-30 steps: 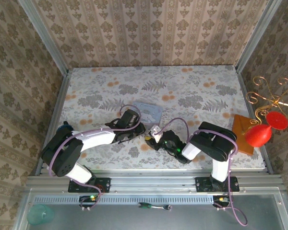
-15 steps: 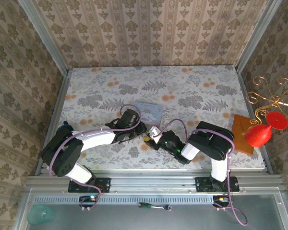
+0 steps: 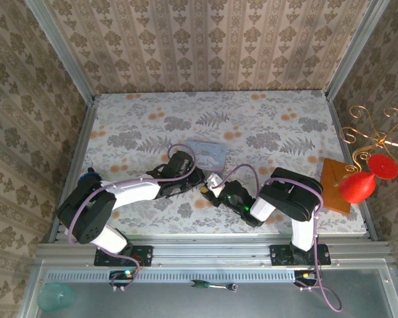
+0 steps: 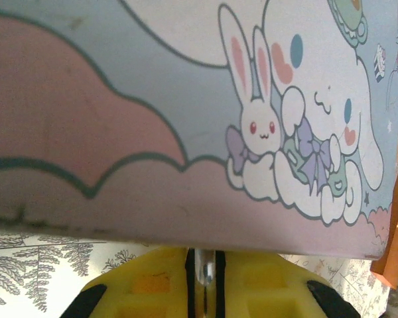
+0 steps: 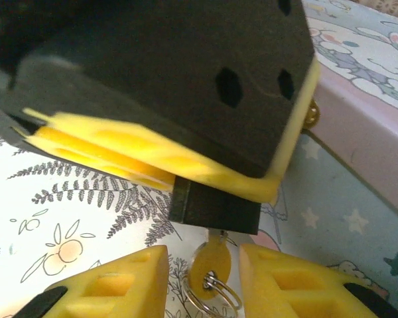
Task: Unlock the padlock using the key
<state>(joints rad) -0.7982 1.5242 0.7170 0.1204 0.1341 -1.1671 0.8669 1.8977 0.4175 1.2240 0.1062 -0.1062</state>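
The small black padlock (image 5: pixel 215 211) hangs from my left gripper (image 4: pixel 203 268), which is shut on its thin metal shackle (image 4: pixel 205 275). In the right wrist view that gripper's yellow finger (image 5: pixel 152 159) lies across the padlock's top. The brass key (image 5: pixel 212 260) sits in the padlock's underside, with a wire ring (image 5: pixel 215 298) through its head. My right gripper (image 5: pixel 202 265) is open around the key head, with a gap on each side. In the top view the left gripper (image 3: pixel 196 179) and the right gripper (image 3: pixel 212 185) meet at the table's middle front.
A pastel cartoon tin (image 3: pixel 207 154) lies right behind the grippers, close against the left fingers (image 4: pixel 186 132). A wooden block (image 3: pixel 335 182), a red ornament (image 3: pixel 358 185) and a gold wire stand (image 3: pixel 371 136) are at the right edge. A green-handled tool (image 3: pixel 212 285) lies on the front rail.
The right gripper has barely moved, and its jaws have narrowed slightly. The left arm has barely moved.
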